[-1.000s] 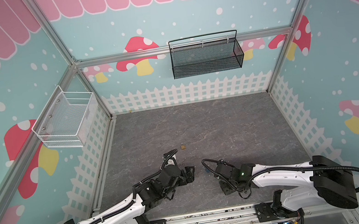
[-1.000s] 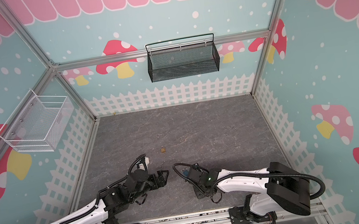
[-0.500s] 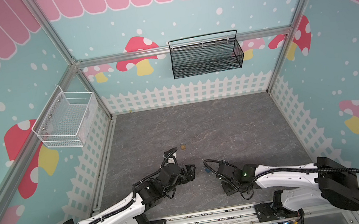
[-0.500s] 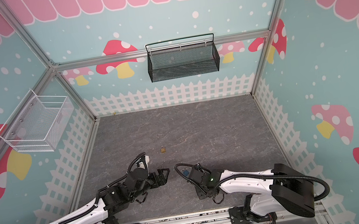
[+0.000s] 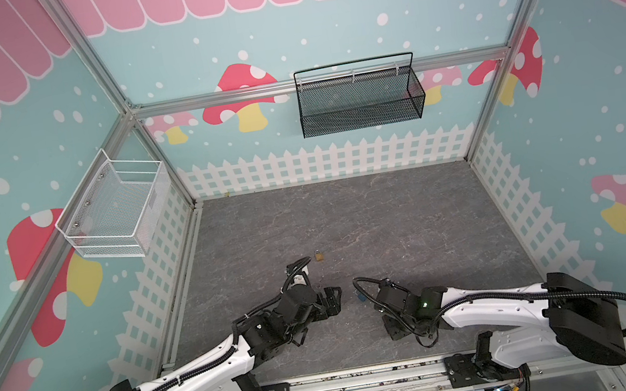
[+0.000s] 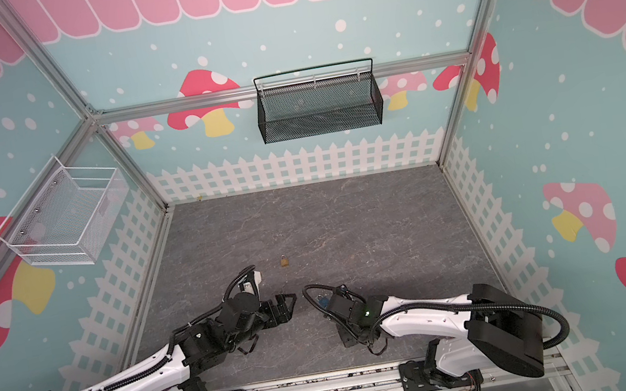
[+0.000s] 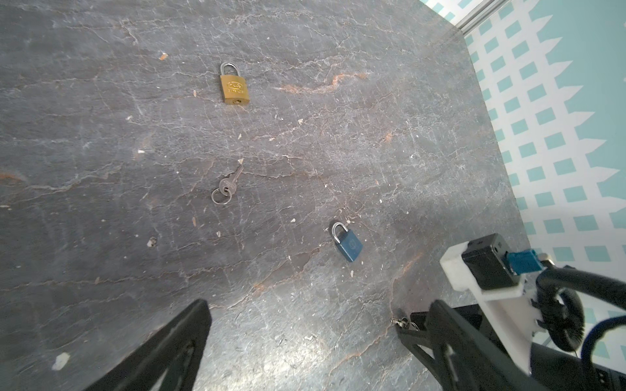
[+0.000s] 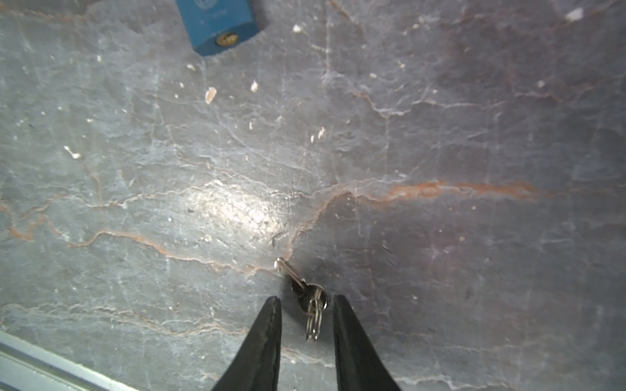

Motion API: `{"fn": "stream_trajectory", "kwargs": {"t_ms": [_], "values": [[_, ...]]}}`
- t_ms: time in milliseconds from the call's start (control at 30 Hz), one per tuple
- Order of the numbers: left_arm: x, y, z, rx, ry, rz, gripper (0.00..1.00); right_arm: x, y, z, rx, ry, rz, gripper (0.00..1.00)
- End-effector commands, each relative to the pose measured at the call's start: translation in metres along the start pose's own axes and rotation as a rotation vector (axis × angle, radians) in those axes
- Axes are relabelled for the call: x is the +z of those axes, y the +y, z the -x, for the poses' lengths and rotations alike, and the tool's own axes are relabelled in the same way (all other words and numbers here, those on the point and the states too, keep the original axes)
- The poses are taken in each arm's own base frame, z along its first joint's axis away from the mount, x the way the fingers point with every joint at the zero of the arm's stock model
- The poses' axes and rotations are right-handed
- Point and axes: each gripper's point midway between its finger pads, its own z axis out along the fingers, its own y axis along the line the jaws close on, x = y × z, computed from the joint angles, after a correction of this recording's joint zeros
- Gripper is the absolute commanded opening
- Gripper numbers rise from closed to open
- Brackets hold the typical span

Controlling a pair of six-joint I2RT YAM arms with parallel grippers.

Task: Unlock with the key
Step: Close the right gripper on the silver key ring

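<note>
Right gripper (image 8: 307,301) stands partly open, its tips straddling the head of the key (image 8: 303,287) with gaps on both sides; whether either tip touches it I cannot tell. Key and ring (image 8: 313,325) sit low at the table (image 8: 440,135), near its 6 o'clock edge. Blue padlock (image 8: 216,23) lies near, about 11 o'clock from it; farther that way come a second key (image 7: 226,184) and the brass padlock (image 7: 234,88). Left gripper (image 7: 320,304), at 9 o'clock, gapes wide and empty.

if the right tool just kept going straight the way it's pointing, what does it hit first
The small key: it sits between the parted tips of the right tool. Past it looks like bare tabletop; the blue padlock seems off that line, though depth is unclear.
</note>
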Motion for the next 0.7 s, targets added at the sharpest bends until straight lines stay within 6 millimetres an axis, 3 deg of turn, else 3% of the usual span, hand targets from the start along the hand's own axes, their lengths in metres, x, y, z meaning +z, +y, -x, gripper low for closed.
{"fn": "stream_trajectory", "kwargs": {"t_ms": [0,300,667], "values": [[-0.004,-0.009,0.01,-0.014,-0.03,-0.017,1.0,0.001,-0.002,0.001,0.004,-0.007,-0.021,0.27],[-0.004,-0.009,0.01,-0.014,-0.03,-0.015,1.0,0.003,-0.014,-0.013,-0.003,0.031,-0.057,0.17],[-0.005,-0.017,0.019,-0.016,-0.057,-0.033,1.0,0.003,-0.008,-0.001,-0.022,-0.024,-0.032,0.05]]}}
